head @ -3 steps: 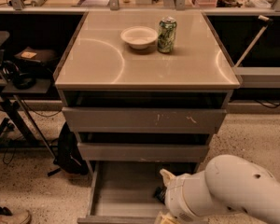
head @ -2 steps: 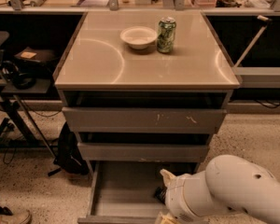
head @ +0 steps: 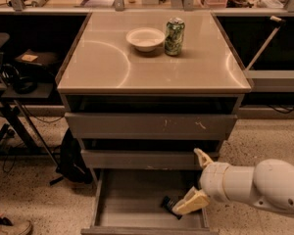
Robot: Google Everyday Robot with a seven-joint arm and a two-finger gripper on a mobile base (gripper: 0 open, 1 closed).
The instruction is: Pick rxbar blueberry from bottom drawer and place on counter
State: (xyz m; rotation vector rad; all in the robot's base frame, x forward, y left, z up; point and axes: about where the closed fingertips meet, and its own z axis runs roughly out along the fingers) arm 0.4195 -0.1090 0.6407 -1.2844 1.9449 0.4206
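Observation:
The rxbar blueberry [head: 168, 205], a small dark flat wrapper, lies on the floor of the open bottom drawer [head: 132, 199], near its right front. My gripper [head: 196, 180] reaches in from the right over the drawer's right side. It is open, with one cream finger [head: 202, 157] up by the middle drawer front and the other [head: 191, 201] low, its tip touching or just over the bar's right end. The beige counter [head: 112, 62] is above.
A white bowl [head: 145, 38] and a green patterned can [head: 174, 35] stand at the back of the counter. The two upper drawers [head: 147, 125] are slightly ajar. A dark stand with headphones [head: 17, 82] is at the left and a bag [head: 71, 155] on the floor.
My arm has drawn back to the right and a little up. The fingers now stand spread apart, and the dark bar shows in the drawer by the lower finger.

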